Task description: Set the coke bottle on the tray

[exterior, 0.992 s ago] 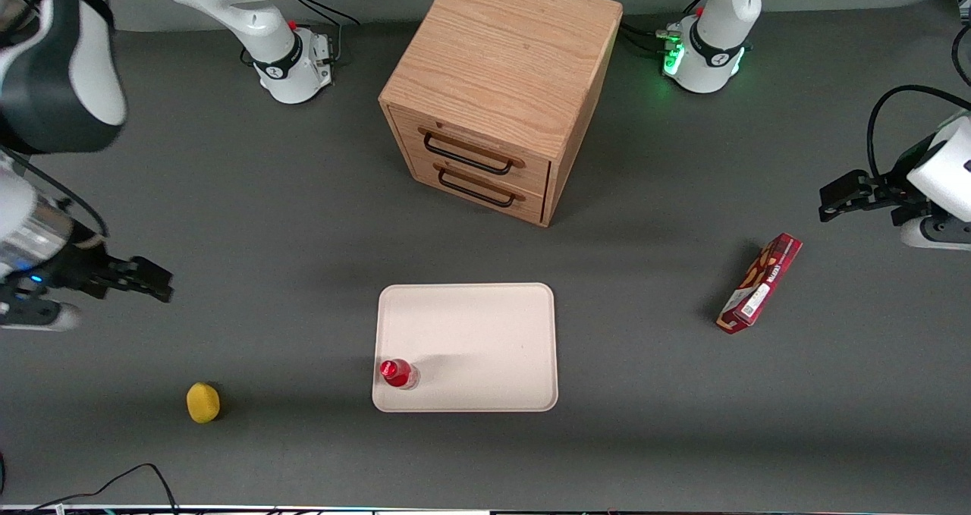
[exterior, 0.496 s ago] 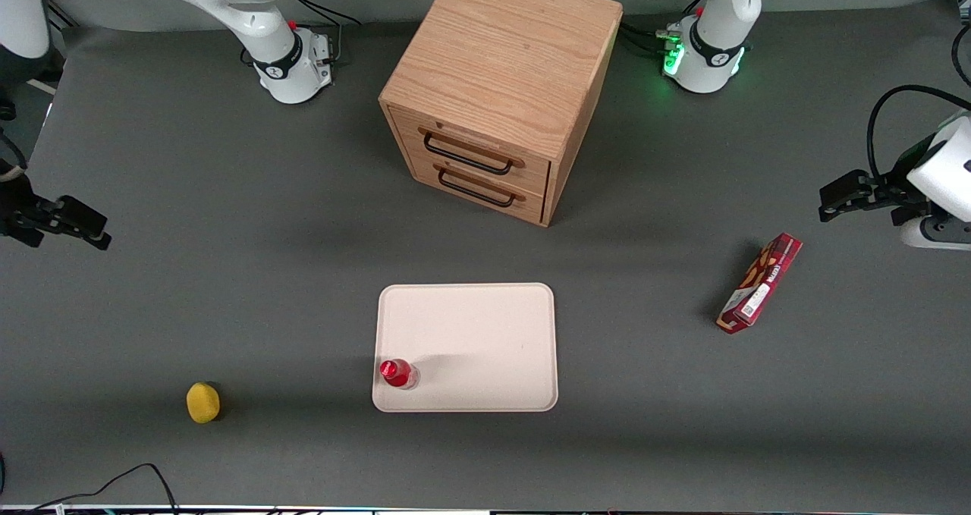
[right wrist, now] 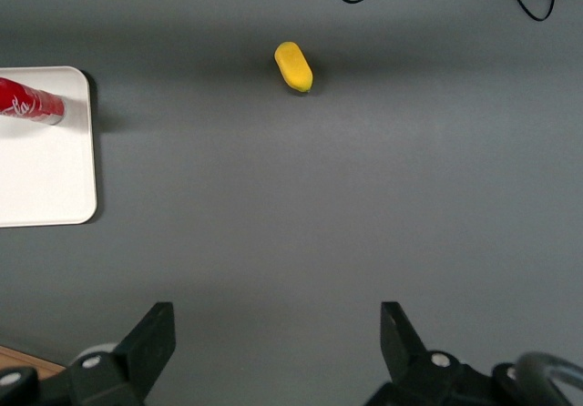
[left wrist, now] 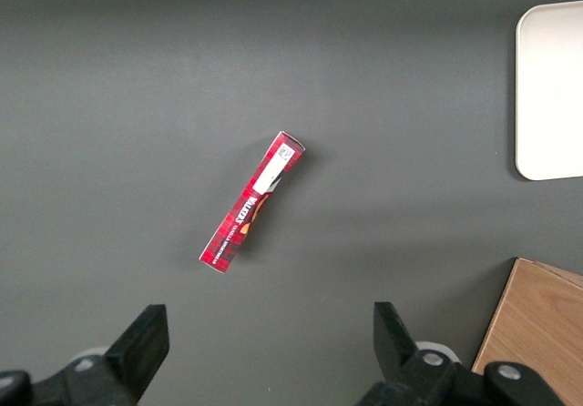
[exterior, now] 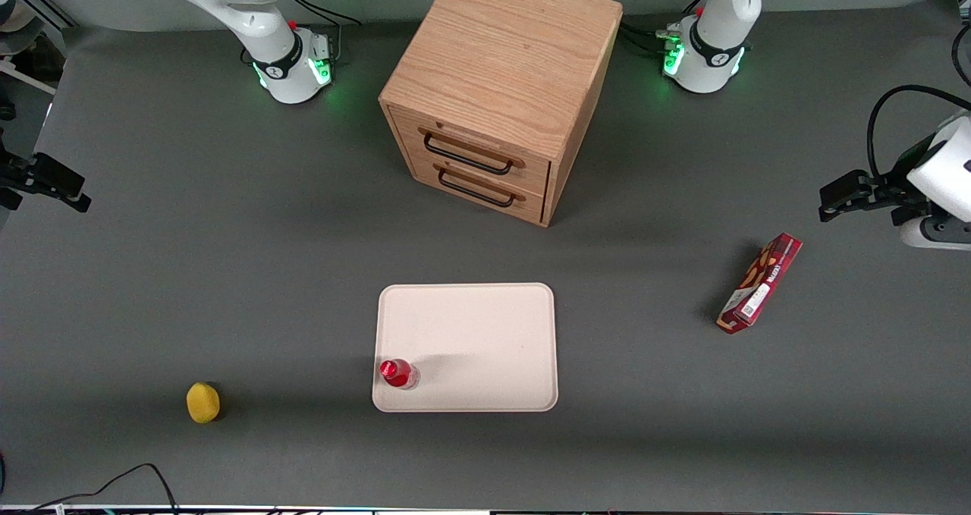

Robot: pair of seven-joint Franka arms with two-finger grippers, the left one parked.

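The coke bottle (exterior: 397,373), small and red with a red cap, stands upright on the pale cream-pink tray (exterior: 485,333), in the tray corner nearest the front camera on the working arm's side. It also shows in the right wrist view (right wrist: 27,104), on the tray's corner (right wrist: 55,187). My right gripper (exterior: 53,183) is high at the working arm's end of the table, well away from the tray. It is open and empty, its fingers (right wrist: 150,338) wide apart over bare table.
A wooden drawer cabinet (exterior: 497,90) stands farther from the camera than the tray. A yellow lemon (exterior: 202,402) lies toward the working arm's end, near the front edge. A long dark-red snack box (exterior: 759,283) lies toward the parked arm's end. A black cable (exterior: 114,485) runs along the front edge.
My right gripper has drawn away from the tray toward the working arm's end of the table and farther from the camera. The bottle and the tray have not moved.
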